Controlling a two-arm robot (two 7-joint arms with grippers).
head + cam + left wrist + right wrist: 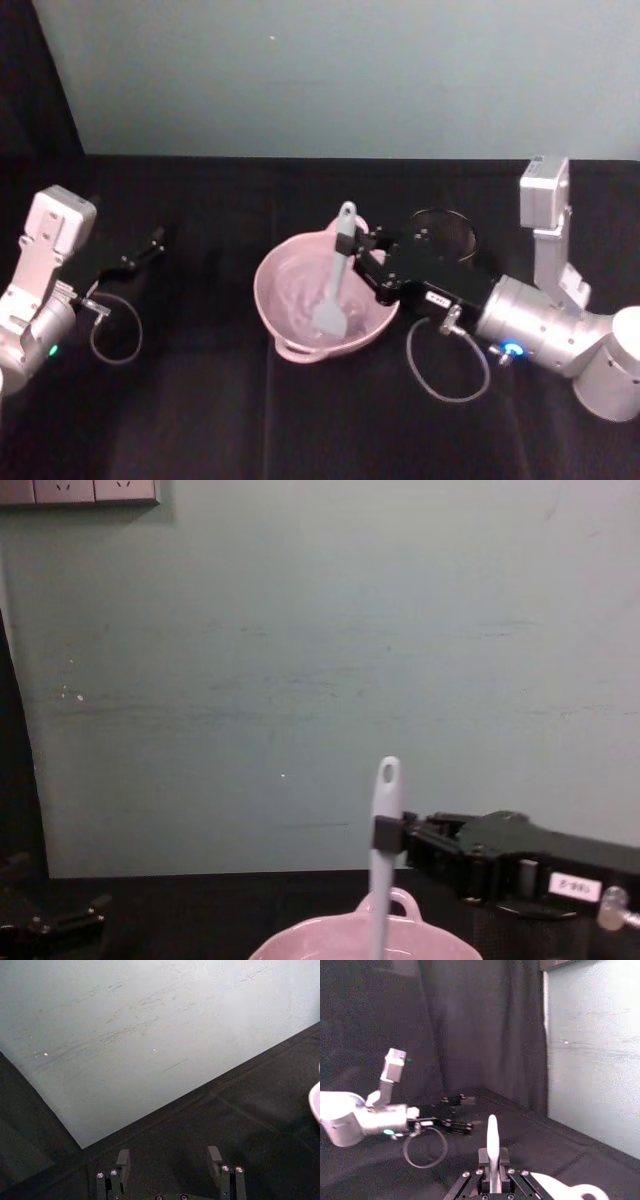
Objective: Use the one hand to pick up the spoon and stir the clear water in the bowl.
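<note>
Stirring stage reached: right gripper (352, 245), at the bowl's (262, 295) 3 o'clock, fingers clamped on the spoon (335, 285) handle, paddle head down inside the bowl. Pickup done; the stirring itself is left. Left gripper (150, 243) parked at 9 o'clock, well apart, fingers spread, empty. Black cloth table (200, 410); pale green wall (350, 80) at 12 o'clock.

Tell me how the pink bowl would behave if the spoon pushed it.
The bowl looks thick and glossy, likely heavy and fragile. Wide and low, it probably won't tip. The slim spoon in the right end effector may flex first.
</note>
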